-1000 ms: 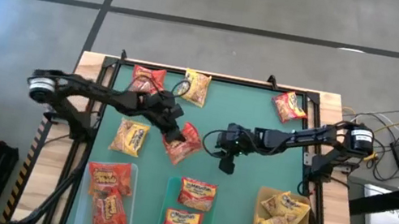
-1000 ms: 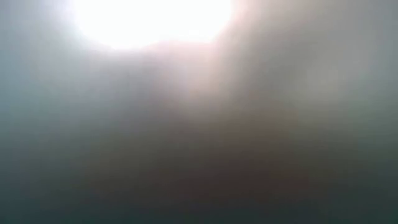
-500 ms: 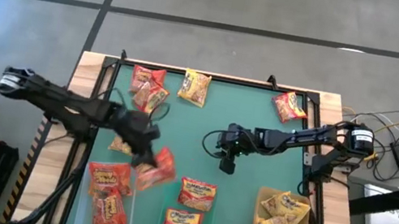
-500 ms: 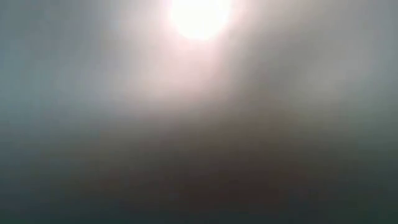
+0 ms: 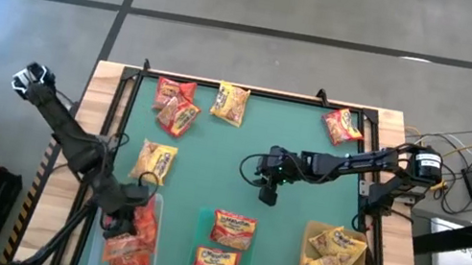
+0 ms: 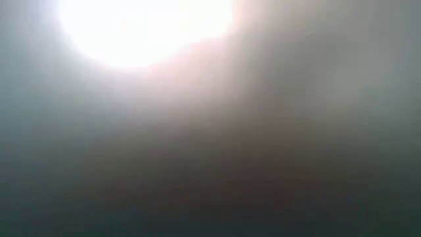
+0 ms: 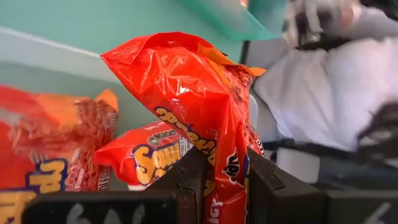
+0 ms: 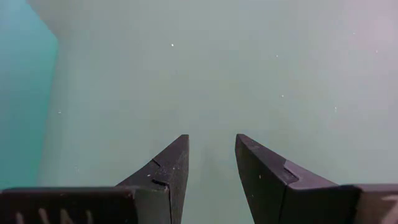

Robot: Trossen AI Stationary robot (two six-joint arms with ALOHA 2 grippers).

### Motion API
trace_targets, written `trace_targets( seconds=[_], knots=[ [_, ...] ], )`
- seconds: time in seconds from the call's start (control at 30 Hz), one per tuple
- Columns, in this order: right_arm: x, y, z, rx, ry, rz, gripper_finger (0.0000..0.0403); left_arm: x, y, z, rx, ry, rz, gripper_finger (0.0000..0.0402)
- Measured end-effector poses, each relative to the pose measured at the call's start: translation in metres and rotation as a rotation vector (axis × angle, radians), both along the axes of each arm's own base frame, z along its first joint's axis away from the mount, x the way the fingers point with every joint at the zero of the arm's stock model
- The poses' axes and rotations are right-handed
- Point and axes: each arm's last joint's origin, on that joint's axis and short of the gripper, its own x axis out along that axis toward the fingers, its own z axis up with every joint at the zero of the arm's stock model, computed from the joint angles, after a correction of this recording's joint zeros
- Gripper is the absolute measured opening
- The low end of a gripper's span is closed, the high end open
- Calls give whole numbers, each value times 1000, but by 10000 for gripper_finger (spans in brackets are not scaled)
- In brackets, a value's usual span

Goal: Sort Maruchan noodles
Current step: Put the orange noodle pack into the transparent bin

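The left claw (image 5: 125,221) hangs over the left bin (image 5: 93,261) at the near edge of the green surface (image 5: 288,225), clenched on a red noodle packet (image 7: 193,106) that sticks up between its fingers (image 7: 186,180), above other red packets (image 7: 140,158) lying in that bin. The right claw (image 5: 266,193) waits over the bare middle of the surface, fingers parted with nothing between them. More packets lie along the far edge (image 5: 230,104), in the middle bin (image 5: 233,229) and in the right bin (image 5: 330,264).
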Motion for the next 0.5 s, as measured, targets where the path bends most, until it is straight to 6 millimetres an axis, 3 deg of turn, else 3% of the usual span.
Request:
trace_targets(
  seconds=[0.3, 0.5],
  knots=[
    [0, 0, 0, 4, -1, -4, 123, -6, -1, -8, -6, 122, 99, 84],
    [0, 0, 1, -5, -3, 6, 123, -7, -2, -7, -47, 163, 46, 108]
  ],
)
